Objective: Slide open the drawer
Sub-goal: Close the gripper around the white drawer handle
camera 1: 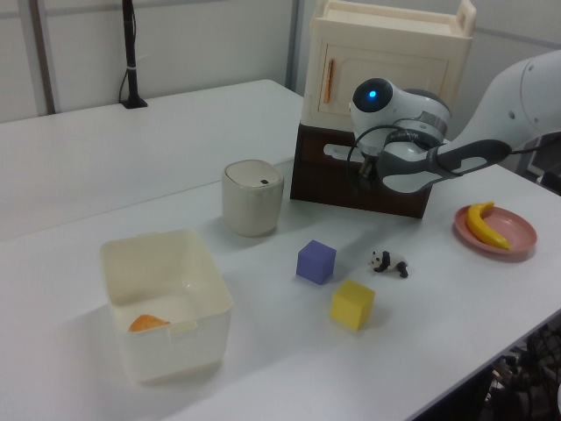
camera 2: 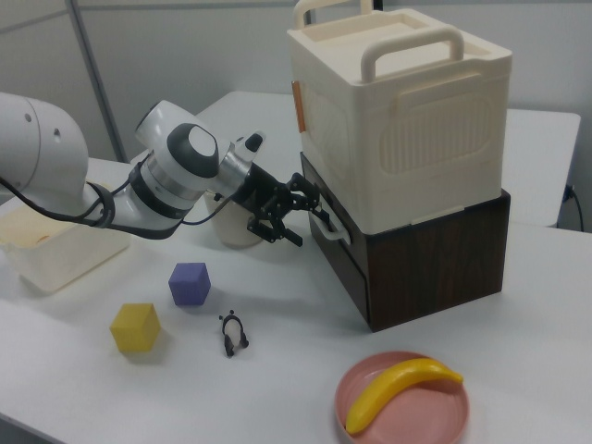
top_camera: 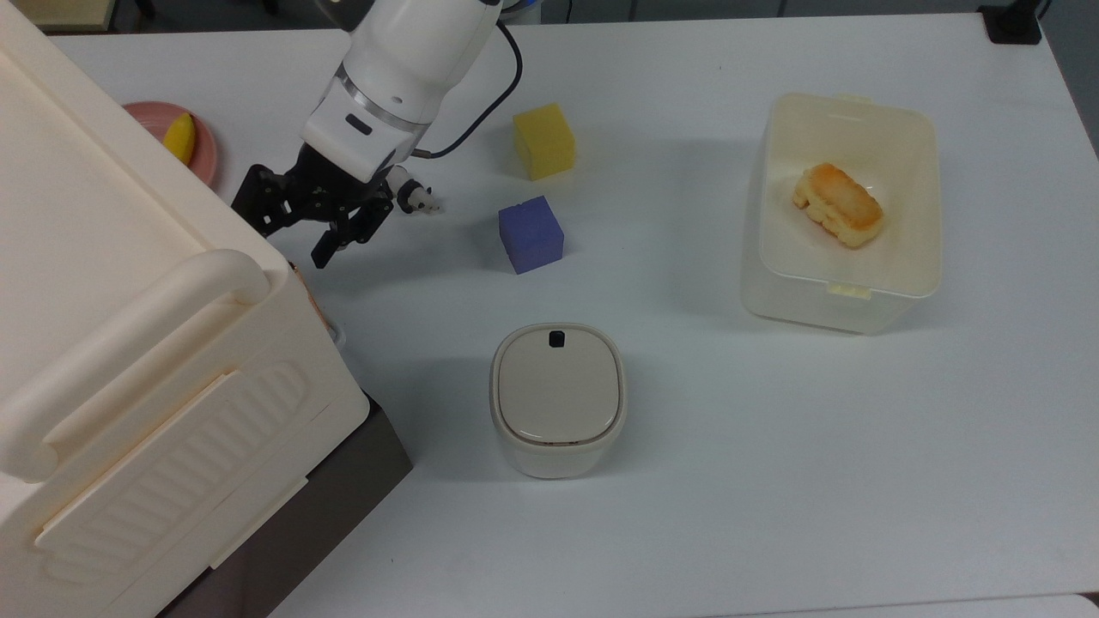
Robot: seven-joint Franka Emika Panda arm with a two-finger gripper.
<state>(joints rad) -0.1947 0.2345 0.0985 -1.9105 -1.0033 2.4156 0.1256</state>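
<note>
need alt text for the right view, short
A white robot arm reaches from the right view's left, its open black tool at the white loop handle of a dark wooden drawer under a cream box. In front sit a purple cube, yellow cube, toy panda and a banana on a pink plate.

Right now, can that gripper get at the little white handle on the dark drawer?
Probably yes. The gripper is open, right beside the white loop handle on the drawer, with nothing between them.
</note>
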